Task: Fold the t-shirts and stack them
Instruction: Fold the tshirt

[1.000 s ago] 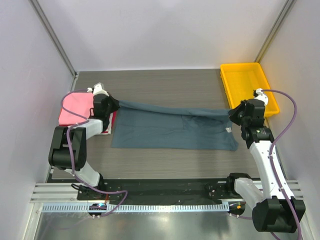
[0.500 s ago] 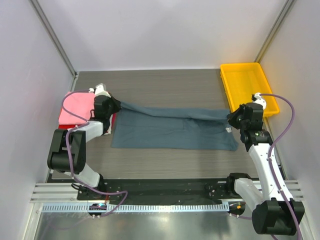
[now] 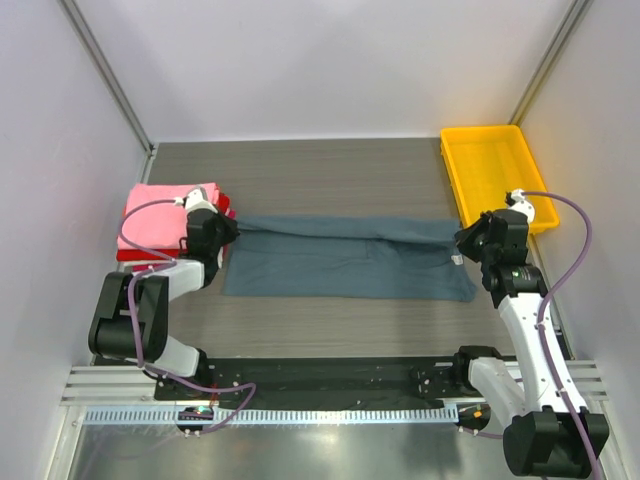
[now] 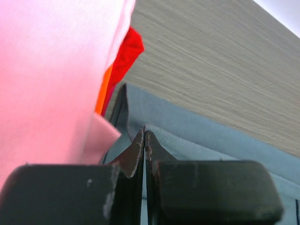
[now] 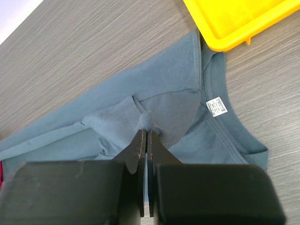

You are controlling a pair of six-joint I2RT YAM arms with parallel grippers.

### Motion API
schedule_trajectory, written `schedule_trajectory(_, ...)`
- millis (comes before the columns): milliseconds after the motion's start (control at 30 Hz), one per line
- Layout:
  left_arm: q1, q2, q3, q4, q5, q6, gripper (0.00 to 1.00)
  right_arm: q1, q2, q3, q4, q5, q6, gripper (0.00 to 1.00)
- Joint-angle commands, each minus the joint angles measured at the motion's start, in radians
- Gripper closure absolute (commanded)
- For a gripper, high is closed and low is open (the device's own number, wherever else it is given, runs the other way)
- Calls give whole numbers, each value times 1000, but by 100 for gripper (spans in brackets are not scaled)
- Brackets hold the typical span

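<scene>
The slate blue-grey t-shirt (image 3: 345, 258) lies across the table's middle, its far long edge folded toward me. My left gripper (image 3: 226, 231) is shut on the blue-grey t-shirt's left edge (image 4: 187, 136), next to the pink folded t-shirt (image 3: 155, 215) that tops a stack with a red t-shirt (image 4: 125, 54) under it. My right gripper (image 3: 468, 238) is shut on a pinch of the same blue-grey t-shirt (image 5: 154, 101) near its collar and white label (image 5: 216, 106). Any white t-shirt is hidden.
A yellow plastic tray (image 3: 497, 175) stands at the back right, close to my right gripper, and shows in the right wrist view (image 5: 234, 18). White walls close in the table on three sides.
Both grippers have come toward me and down, drawing the t-shirt's far edge over the body. The raised fold now lies lower and flatter; the left gripper is still close beside the pink stack.
</scene>
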Motion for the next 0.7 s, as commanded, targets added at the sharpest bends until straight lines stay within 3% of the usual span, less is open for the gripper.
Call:
schedule_trajectory(0,-1,-34,-33,85,-47,-23,100,-1,-41,-15,-2,16,18,99)
schedule_trajectory(400,-1,-86,-132,112,-87,-78,100,1,-99,-63,-39,33,35,99)
schedule_trajectory(533,-1,-95,-106,-7,-116,-130,98,1,-154,-121,-46,38,67,99)
schedule_trajectory(667,-1,-103,-155,29,-77,-187,94,1,-203,-153,-56,47,110,98)
